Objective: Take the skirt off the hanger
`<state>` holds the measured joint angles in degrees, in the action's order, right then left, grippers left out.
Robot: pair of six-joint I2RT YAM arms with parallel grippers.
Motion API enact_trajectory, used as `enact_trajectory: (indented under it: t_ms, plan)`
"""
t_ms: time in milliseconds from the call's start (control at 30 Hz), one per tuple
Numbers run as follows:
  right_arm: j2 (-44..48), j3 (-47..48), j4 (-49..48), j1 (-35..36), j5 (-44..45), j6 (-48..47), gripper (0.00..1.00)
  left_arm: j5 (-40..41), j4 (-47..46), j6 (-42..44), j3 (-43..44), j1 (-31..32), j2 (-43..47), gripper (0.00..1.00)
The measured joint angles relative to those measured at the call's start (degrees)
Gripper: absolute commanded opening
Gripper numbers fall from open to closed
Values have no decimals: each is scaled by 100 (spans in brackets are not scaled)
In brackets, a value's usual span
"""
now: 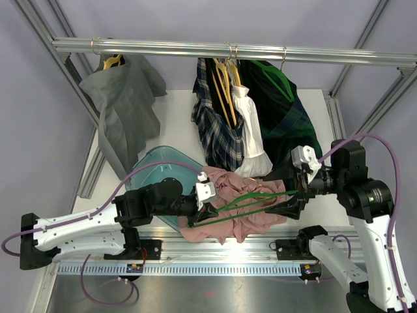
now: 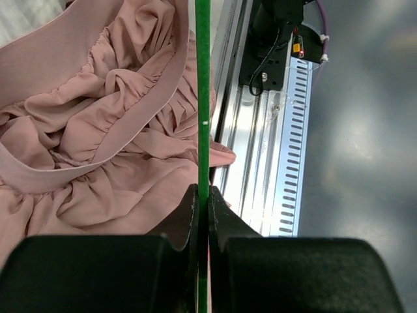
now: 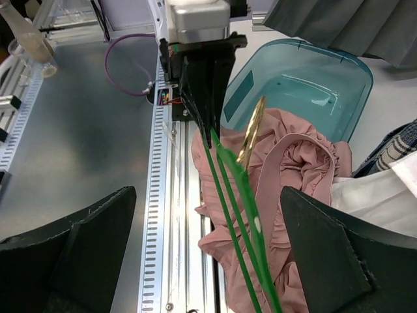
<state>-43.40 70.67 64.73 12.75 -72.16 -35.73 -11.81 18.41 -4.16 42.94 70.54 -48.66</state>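
One grey garment (image 1: 124, 107) hangs at the left of the single rail (image 1: 169, 47), and three more follow to its right: a plaid garment (image 1: 218, 127), a white garment (image 1: 251, 134) and a dark green garment (image 1: 290, 114). Below, one translucent teal tub (image 1: 153, 173) sits beside the one pink skirt (image 1: 241, 208), heaped at the near edge of the table (image 1: 179, 111) with one thin green hanger (image 1: 225, 216) held above it. The left gripper (image 2: 202, 203) is clenched on the hanger's bar. Its wrist view shows the skirt's gathered folds and smooth, flat waistband (image 2: 137, 117) (mere crumples from above). The right gripper (image 3: 207, 195) stands released, its fingers wide either side of the hanger, and its camera picks out the hanger's gold hook (image 3: 251, 130).
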Motion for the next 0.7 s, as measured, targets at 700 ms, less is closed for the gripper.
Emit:
enact_trajectory:
  t_ms: [700]
  plan:
    - [-514, -28, -741, 7, -168, 748, 69, -260, -254, -155, 616, 129, -997, 0]
